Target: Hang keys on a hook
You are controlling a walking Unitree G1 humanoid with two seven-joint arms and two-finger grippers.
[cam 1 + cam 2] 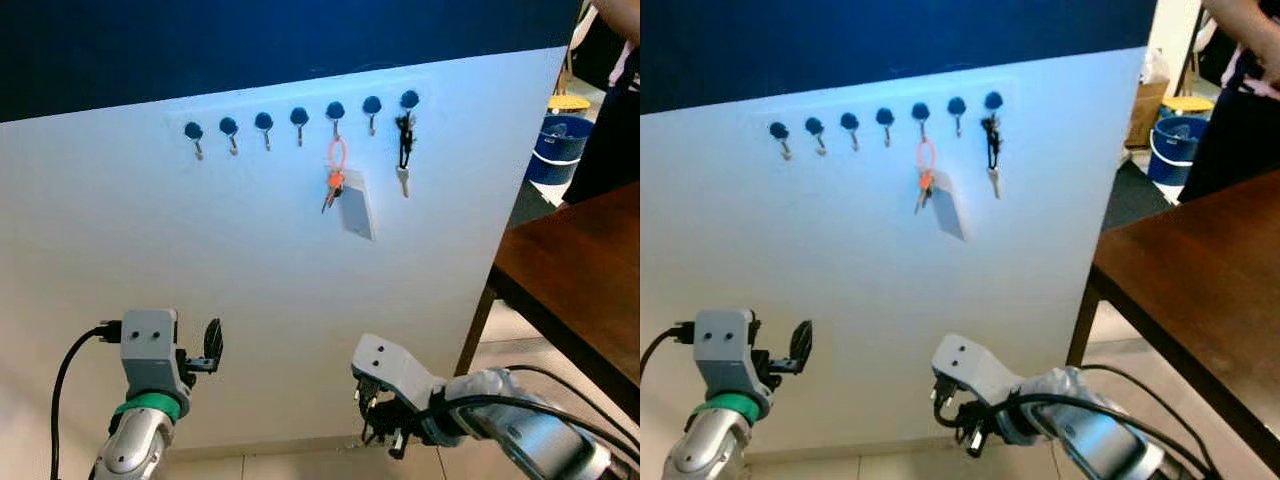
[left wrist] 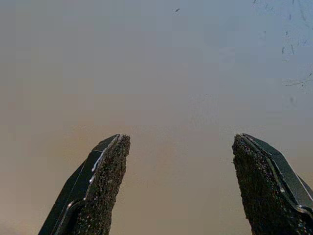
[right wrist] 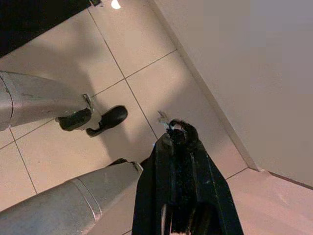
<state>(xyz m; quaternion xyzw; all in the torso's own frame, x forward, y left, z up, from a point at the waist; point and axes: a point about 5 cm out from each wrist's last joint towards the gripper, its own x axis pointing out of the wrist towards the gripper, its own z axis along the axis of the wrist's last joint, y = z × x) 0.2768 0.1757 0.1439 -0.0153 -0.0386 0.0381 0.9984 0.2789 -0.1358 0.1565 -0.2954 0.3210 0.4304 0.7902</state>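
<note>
A row of blue-knobbed hooks (image 1: 299, 118) runs along the white wall panel (image 1: 250, 260). An orange-looped key set (image 1: 336, 172) with a white tag (image 1: 358, 208) hangs from one hook. A key on a black strap (image 1: 404, 150) hangs from the rightmost hook. My left gripper (image 2: 181, 147) is raised low in front of the panel, open and empty, pointing at the bare wall. My right gripper (image 3: 178, 129) hangs low near the floor, shut on something black with a small metal bit (image 3: 162, 116) at its tip, probably keys.
A brown wooden table (image 1: 580, 270) stands close on the right. Behind it are a blue bucket (image 1: 560, 145) and a person (image 1: 615, 110) in dark clothes. Beige floor tiles (image 3: 49, 156) and my own foot (image 3: 93, 117) lie below the right gripper.
</note>
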